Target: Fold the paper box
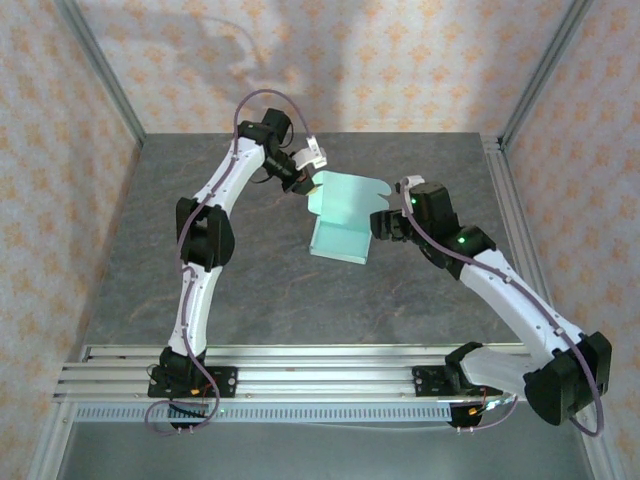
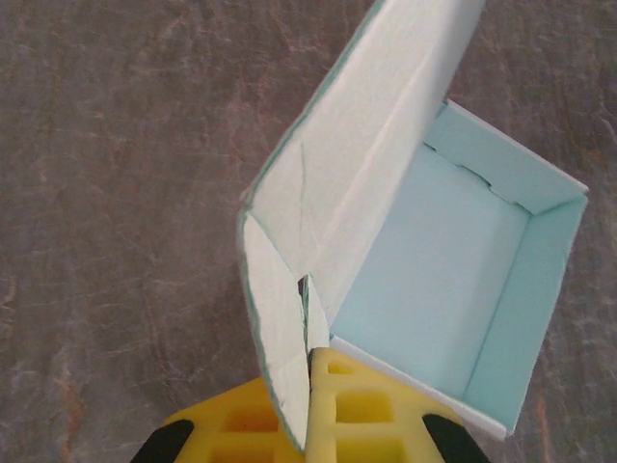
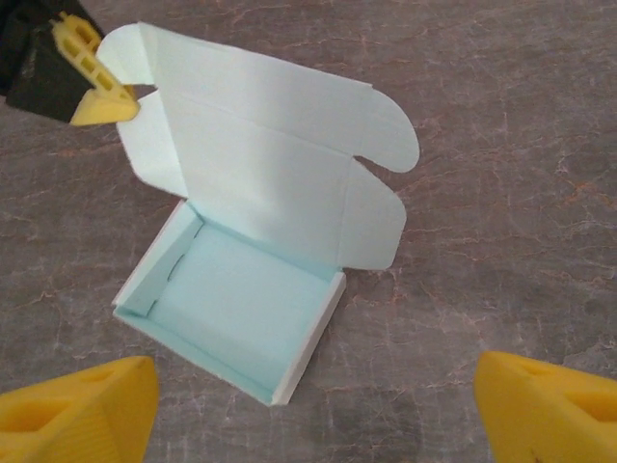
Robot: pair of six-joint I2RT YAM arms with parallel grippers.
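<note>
The paper box (image 1: 338, 215) is pale mint-blue card on the grey table, its tray formed and its lid standing up at the far side. My left gripper (image 1: 305, 183) is shut on the lid's left side flap (image 2: 278, 318), the card pinched between its yellow fingers (image 2: 357, 405). In the right wrist view those fingers (image 3: 96, 92) grip the flap at the lid's upper left corner, above the open tray (image 3: 236, 299). My right gripper (image 3: 318, 400) stands open, just right of the box (image 1: 385, 225), with nothing between its fingers. The lid's right flaps (image 3: 381, 183) hang free.
Aluminium rails (image 1: 320, 365) run along the near edge where the arm bases sit. Metal frame posts (image 1: 510, 220) and patterned walls bound the sides and back. Bare grey table (image 1: 280, 290) lies in front of the box.
</note>
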